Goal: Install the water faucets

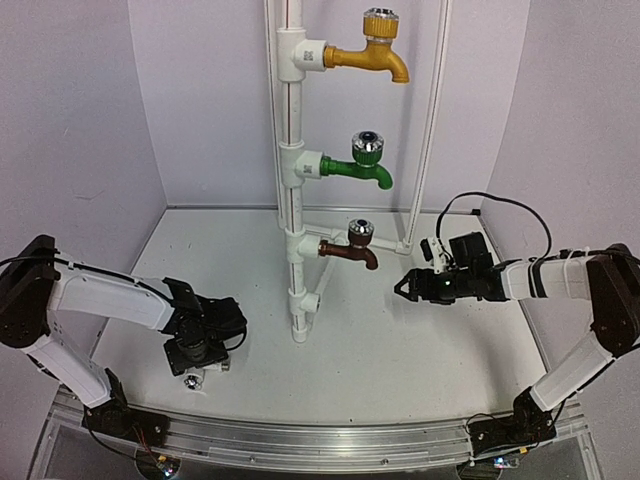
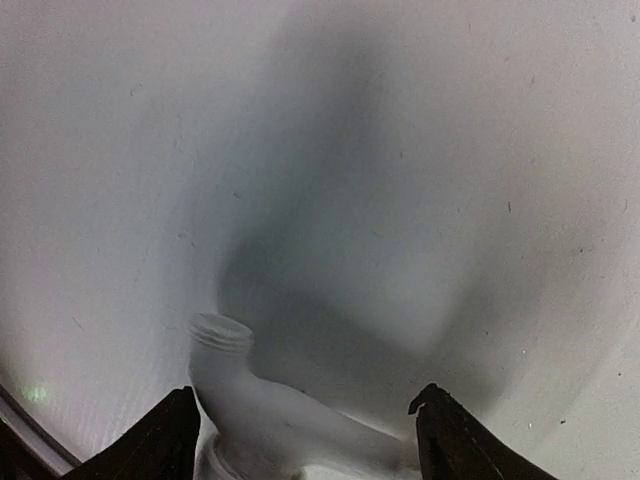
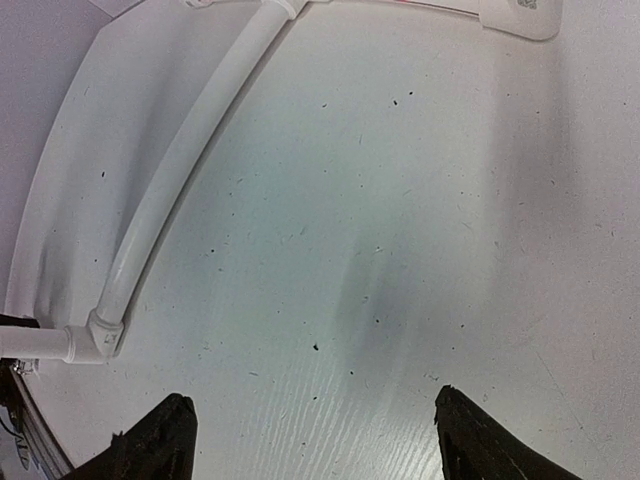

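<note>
The white faucet is found lying on the tabletop at the front left, directly under the left pincer. From above its silver knob and part of its white body are seen. In the left wrist view its threaded end is pointed away from the camera, and its body is flanked by the two fingers, which are spread wide on either side. Whether they are pressed against it cannot be told.

Three more faucets are mounted on the upright white pipe at the middle of the tabletop: the yellow faucet at the top, the green faucet below it, and the brown faucet lower still. A fourth fitting is seen lowest on the pipe.

The right pincer is held above the tabletop to the right of the brown faucet, apart from it and pointed toward the pipe. Its jaws are spread wide — only bare tabletop is seen between them, with a thin pipe lying beyond.
</note>
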